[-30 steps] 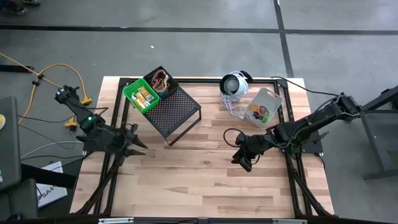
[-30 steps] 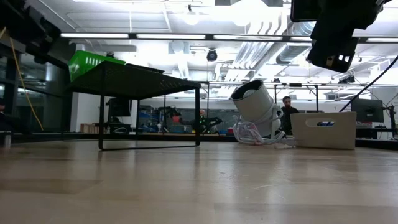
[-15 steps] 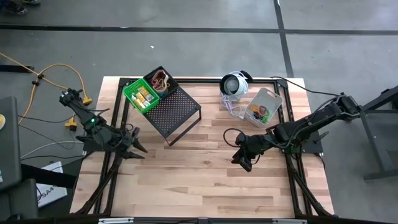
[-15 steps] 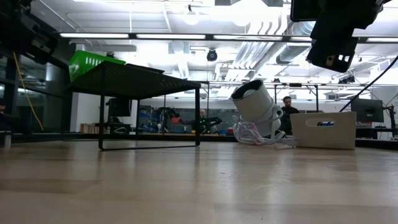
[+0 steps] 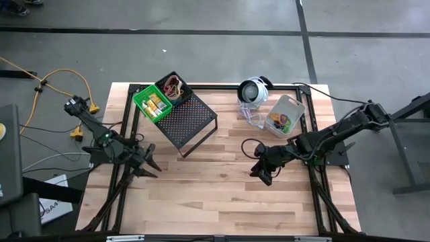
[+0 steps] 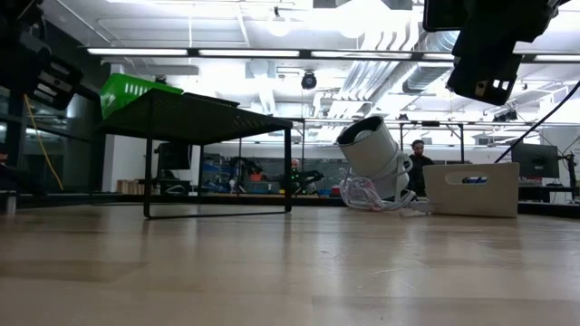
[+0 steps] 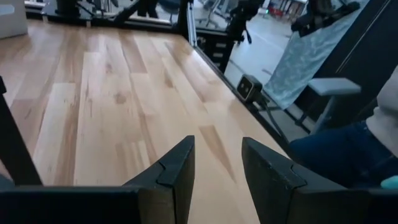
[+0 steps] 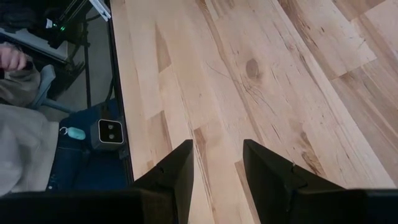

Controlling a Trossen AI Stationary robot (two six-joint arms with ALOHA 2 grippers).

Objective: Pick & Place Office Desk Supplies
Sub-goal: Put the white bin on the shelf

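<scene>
Green bin (image 5: 150,102) sits on the rack's far-left corner, holding little yellow rectangular pieces (image 5: 156,103). Black bin (image 5: 173,87) touches it on the far side; coloured elastic loops (image 5: 173,85) lie inside. Grey bin (image 5: 285,115) rests on the tabletop right of centre, near the far edge, with more loops (image 5: 280,122) inside. Green bin appears tilted in the low view (image 6: 131,91).

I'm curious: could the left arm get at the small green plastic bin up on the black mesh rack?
Probably yes: the small green plastic bin sits open on the black mesh rack, near the left claw, with nothing between them.
</scene>
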